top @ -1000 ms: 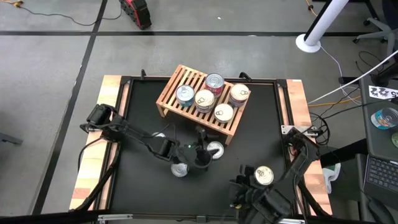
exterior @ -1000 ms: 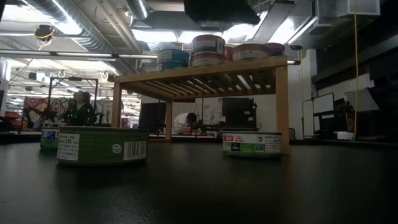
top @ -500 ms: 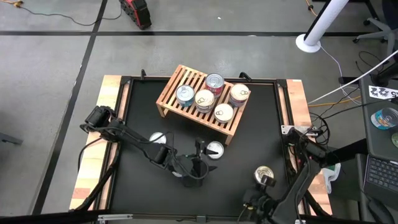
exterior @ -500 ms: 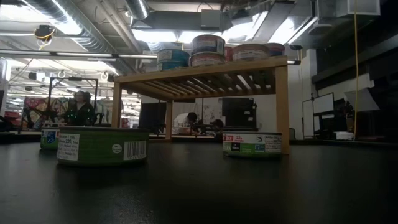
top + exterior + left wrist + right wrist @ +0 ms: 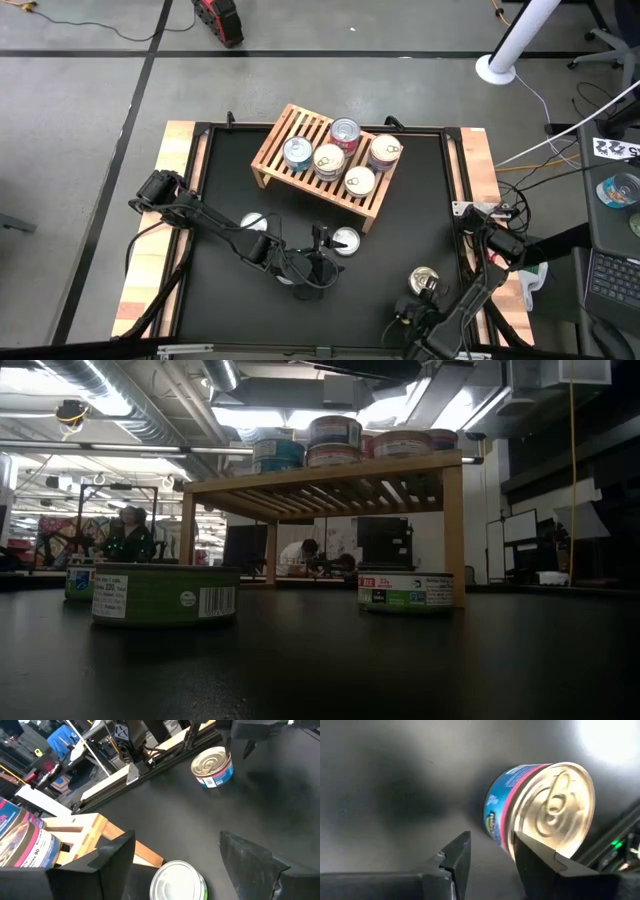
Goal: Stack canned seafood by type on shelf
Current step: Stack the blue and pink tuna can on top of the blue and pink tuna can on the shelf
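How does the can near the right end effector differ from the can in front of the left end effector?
The right-side can has a blue label with a pink band; the left-side can has a green one. The right-side can's lid is gold with a pull tab; the left-side can's top looks plain white. The right-side can sits in open space, the left-side can close to the shelf. Both stand upright on the mat, unheld.

Overhead view straight down on whole worktop (image 5: pixel 230 180), both arms and shelf (image 5: pixel 325 165) in frame. Low view at worktop height, level across toward shelf (image 5: pixel 330 470) and room behind, green-label can (image 5: pixel 165 595) close to lens. Left wrist view close, past own dark fingers (image 5: pixel 250 865), onto blue-label can (image 5: pixel 213 766) and a shelf corner. Right wrist view very near that same blue-label can (image 5: pixel 540 810). Shelf shared by overhead, low, left wrist.
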Tool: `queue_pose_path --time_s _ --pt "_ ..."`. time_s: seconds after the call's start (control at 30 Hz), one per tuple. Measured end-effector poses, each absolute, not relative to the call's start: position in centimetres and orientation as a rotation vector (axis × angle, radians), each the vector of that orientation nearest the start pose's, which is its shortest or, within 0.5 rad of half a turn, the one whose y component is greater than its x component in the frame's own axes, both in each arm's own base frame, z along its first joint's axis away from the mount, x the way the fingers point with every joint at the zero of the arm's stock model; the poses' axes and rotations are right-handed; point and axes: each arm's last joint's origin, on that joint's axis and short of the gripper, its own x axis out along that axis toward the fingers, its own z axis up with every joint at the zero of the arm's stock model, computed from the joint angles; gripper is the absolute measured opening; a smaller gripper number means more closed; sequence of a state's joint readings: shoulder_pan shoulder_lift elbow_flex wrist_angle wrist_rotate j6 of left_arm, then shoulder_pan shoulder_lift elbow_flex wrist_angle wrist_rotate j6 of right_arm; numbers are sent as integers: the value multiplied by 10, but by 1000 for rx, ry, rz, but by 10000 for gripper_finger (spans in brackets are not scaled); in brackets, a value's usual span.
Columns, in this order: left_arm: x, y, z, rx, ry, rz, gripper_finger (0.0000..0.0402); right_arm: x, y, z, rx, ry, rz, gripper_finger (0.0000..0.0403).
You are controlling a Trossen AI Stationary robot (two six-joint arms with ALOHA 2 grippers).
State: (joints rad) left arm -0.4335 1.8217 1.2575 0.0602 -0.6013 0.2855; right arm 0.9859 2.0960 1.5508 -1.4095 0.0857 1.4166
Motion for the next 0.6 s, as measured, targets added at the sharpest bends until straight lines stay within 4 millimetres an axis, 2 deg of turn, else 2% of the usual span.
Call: queue_pose_path --time_s 0.6 --pt "374 -155 235 529 460 101 282 198 294 161 3 1551 -629 141"
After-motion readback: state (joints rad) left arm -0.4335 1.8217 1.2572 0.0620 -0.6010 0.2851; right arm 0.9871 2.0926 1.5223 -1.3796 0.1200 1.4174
